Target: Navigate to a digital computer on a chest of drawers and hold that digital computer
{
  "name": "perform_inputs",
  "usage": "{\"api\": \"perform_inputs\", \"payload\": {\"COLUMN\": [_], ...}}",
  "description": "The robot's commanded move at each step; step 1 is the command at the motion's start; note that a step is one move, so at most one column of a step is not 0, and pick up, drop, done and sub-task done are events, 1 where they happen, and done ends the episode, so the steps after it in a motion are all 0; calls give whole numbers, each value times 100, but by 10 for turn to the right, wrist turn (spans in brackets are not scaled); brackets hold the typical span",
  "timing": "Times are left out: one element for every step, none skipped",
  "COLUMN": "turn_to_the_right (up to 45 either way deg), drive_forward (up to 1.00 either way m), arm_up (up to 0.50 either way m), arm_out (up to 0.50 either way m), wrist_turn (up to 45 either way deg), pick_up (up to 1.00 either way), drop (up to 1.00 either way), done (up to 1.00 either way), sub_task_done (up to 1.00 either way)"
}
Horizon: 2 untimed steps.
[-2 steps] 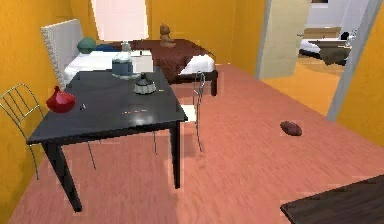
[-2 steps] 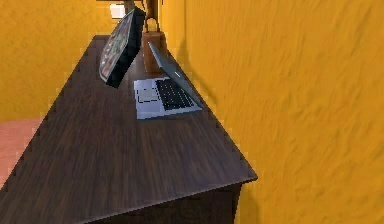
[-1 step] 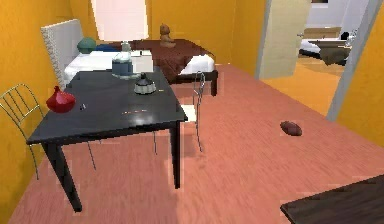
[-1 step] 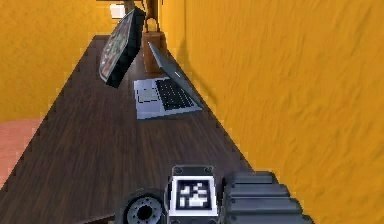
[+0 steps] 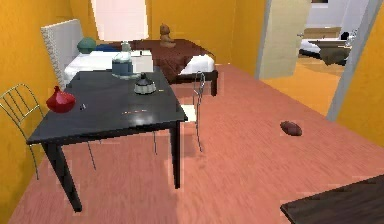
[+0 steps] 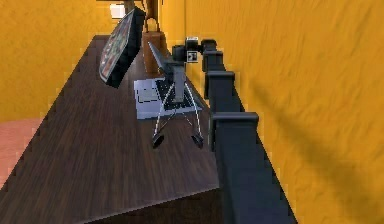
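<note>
On the black surface (image 5: 100, 115) at the forward view's left, three vessels are seen: a red vase (image 5: 60, 100) near the left edge, a pale jar (image 5: 122, 66) at the far edge and a low grey bowl (image 5: 145, 87) toward the far right corner; what is in them cannot be made out. A wire chair (image 5: 18, 105) is set at its left side and a second chair (image 5: 203, 92) at its right, and a bed (image 5: 180, 62) with a brown cover stands beyond it against the far wall. To the right of the chairs a wide stretch of reddish floor (image 5: 250, 150) lies bare up to a doorway (image 5: 325, 60), broken by one small dark object (image 5: 291, 128). In the arm side view a long brown surface (image 6: 90, 150) runs from near to far, its left edge dropping to a strip of floor and its right edge lying along the orange wall (image 6: 300, 90). The laptop (image 6: 150, 97) is found on the far half of this surface, toward the wall side, its lid raised, with bare wood between it and the near edge. A dark flat panel (image 6: 122, 45) stands tilted just beyond and left of it. The arm (image 6: 235, 150) is stretched along the right edge, between the laptop and the wall, and the claw (image 6: 177, 141) is seen in front of the laptop. The claw is spread wide, and nothing is held by it; the laptop lies on the surface right behind it.
</note>
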Motion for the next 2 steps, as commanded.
{"api": "perform_inputs", "payload": {"turn_to_the_right": [0,0], "drive_forward": [0,0], "arm_up": [0,0], "arm_out": [0,0], "wrist_turn": [450,450], "pick_up": [0,0], "drop": [0,0], "done": [0,0], "sub_task_done": [0,0]}}
